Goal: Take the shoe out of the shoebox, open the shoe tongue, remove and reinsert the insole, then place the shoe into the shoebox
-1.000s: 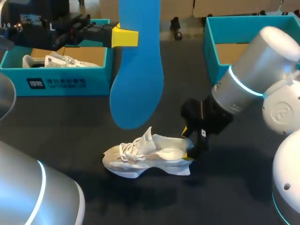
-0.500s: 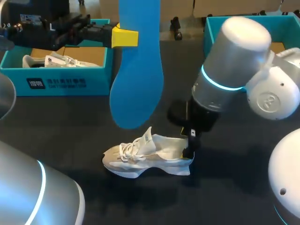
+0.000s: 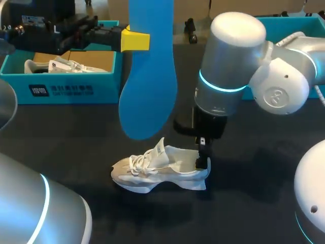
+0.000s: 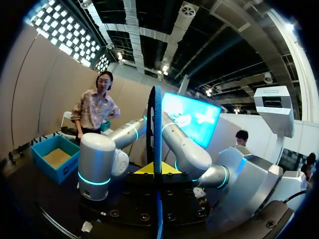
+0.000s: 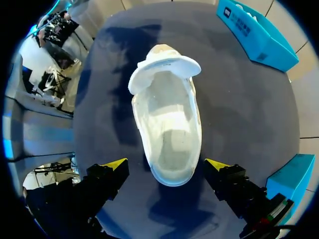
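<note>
**Insole gripped at the left, shoe on the tabletop beneath the open right tool**

At the far left of the dark tabletop (image 3: 76, 142) an open teal cardboard shoebox (image 3: 66, 89) is seen, with a second white shoe (image 3: 56, 66) lying inside it. Just right of that box, the left tool (image 3: 136, 40) is closed on a long blue foam insole (image 3: 150, 76). The insole is held well above the tabletop, its rounded toe end hanging down. In the left wrist view the insole (image 4: 156, 124) is seen edge-on, clamped between the yellow tips.

Below the insole, a white lace-up shoe (image 3: 157, 170) lies on the tabletop, toe to the left, with its tongue (image 3: 160, 147) raised. The right tool (image 3: 203, 155) is placed over the heel. In the right wrist view its fingers (image 5: 113, 165) are spread wide on either side of the heel, apart from the shoe (image 5: 169, 119), so nothing is gripped. A second teal box (image 3: 231, 56) stands at the far right.
</note>
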You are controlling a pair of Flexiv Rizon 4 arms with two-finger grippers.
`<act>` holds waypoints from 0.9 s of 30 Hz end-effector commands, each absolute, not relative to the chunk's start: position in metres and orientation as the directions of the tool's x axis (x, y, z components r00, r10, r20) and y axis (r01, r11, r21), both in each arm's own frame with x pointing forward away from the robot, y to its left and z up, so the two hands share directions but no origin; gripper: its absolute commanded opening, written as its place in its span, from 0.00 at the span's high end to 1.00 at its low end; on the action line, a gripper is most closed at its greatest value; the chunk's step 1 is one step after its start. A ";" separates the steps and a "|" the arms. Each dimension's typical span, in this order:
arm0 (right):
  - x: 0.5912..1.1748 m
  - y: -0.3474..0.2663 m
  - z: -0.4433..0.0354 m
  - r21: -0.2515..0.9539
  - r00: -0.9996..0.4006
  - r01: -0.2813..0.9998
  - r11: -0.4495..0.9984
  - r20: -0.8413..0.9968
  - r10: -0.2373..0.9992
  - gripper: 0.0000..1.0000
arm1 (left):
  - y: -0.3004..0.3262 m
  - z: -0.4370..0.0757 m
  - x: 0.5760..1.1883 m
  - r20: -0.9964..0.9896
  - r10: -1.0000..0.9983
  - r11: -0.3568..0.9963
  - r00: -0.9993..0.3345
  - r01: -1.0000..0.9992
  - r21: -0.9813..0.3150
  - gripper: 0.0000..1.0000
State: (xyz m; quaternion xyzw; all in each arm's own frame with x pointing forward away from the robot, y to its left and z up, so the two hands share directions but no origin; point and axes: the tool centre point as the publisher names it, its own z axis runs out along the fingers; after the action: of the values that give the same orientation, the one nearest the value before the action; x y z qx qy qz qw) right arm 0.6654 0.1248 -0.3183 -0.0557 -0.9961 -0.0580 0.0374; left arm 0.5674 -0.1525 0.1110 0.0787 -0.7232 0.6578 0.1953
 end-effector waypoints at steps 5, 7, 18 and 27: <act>0.678 0.138 -0.315 0.068 -0.994 0.103 0.992 0.051 0.100 0.00 | -0.152 0.112 0.568 0.386 0.142 0.127 -0.911 -0.370 -0.920 1.00; 0.683 0.141 -0.314 0.067 -0.995 0.093 0.993 0.043 0.090 0.00 | -0.152 0.112 0.568 0.386 0.142 0.127 -0.911 -0.370 -0.920 1.00; 0.706 0.158 -0.333 0.070 -0.997 0.059 0.996 0.053 0.055 0.00 | -0.152 0.112 0.568 0.386 0.142 0.127 -0.911 -0.370 -0.920 1.00; 0.709 0.163 -0.358 0.070 -0.997 0.052 0.996 0.055 0.048 0.00 | -0.152 0.112 0.568 0.386 0.142 0.127 -0.911 -0.370 -0.920 1.00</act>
State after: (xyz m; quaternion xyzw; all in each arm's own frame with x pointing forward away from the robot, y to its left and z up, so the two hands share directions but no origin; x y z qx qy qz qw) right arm 0.7080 0.1561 -0.3461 -0.0241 -0.9987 -0.0371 0.0259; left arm 0.5674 -0.1525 0.1110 0.0787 -0.7232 0.6578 0.1952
